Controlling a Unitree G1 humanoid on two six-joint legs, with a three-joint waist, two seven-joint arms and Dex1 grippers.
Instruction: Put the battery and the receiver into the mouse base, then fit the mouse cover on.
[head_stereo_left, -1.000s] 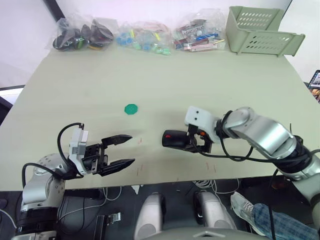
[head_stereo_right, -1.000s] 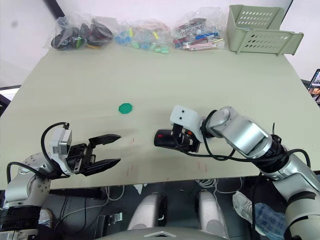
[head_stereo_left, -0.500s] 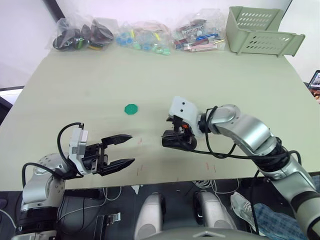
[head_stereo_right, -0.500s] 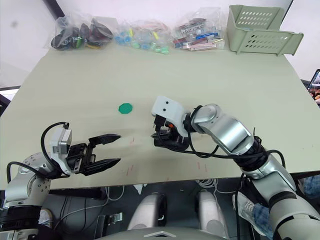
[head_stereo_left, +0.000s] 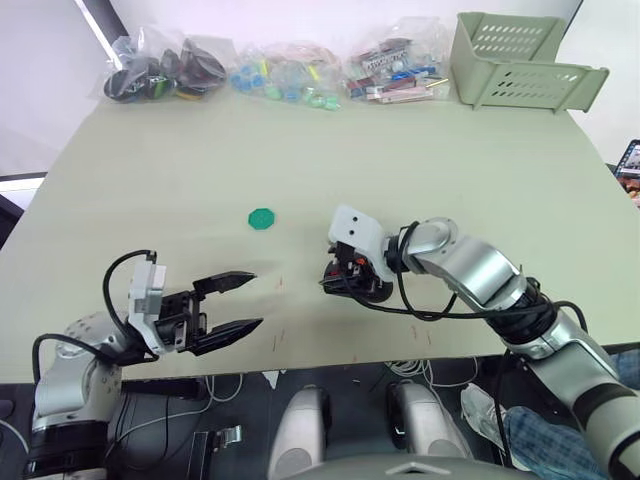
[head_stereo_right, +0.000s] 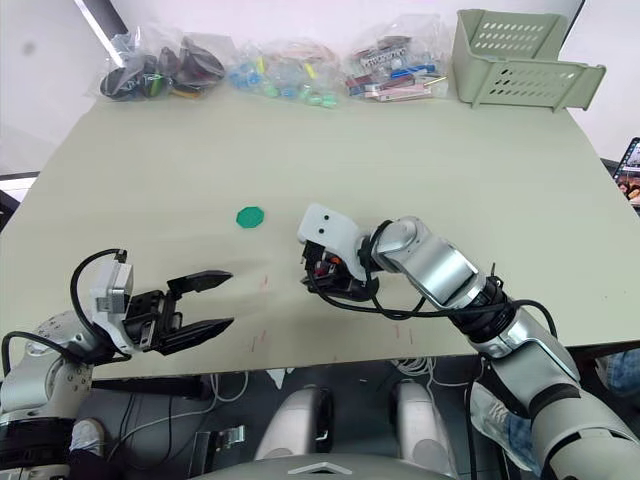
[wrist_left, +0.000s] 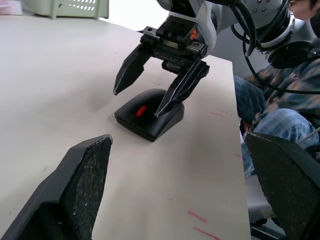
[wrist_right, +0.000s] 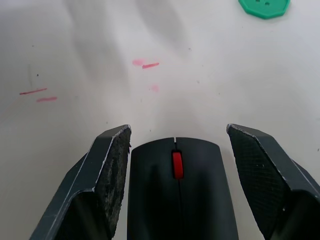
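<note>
The mouse base (head_stereo_left: 352, 284) is a black oval body with a red scroll wheel, lying on the table near the front middle. Its top looks smooth and closed, as if the mouse cover (wrist_left: 152, 100) sits on it. My right gripper (wrist_left: 136, 103) hovers open just above it, one finger on each side; in the right wrist view the mouse base (wrist_right: 177, 195) lies between the two fingers (wrist_right: 112, 165). My left gripper (head_stereo_left: 255, 299) is open and empty at the front left, a hand's width away from the mouse. The battery and the receiver are out of view.
A green disc (head_stereo_left: 261, 218) lies left of the mouse, farther back. Clear bags of parts (head_stereo_left: 165, 68) line the far edge, with a pale green basket (head_stereo_left: 525, 60) at the far right. A person's plaid-clad leg (wrist_left: 280, 115) is beyond the table's front edge.
My right arm has swung left, and its gripper has moved from the mouse's right end to above it. The mouse has stayed in place. My left gripper has shifted slightly left.
</note>
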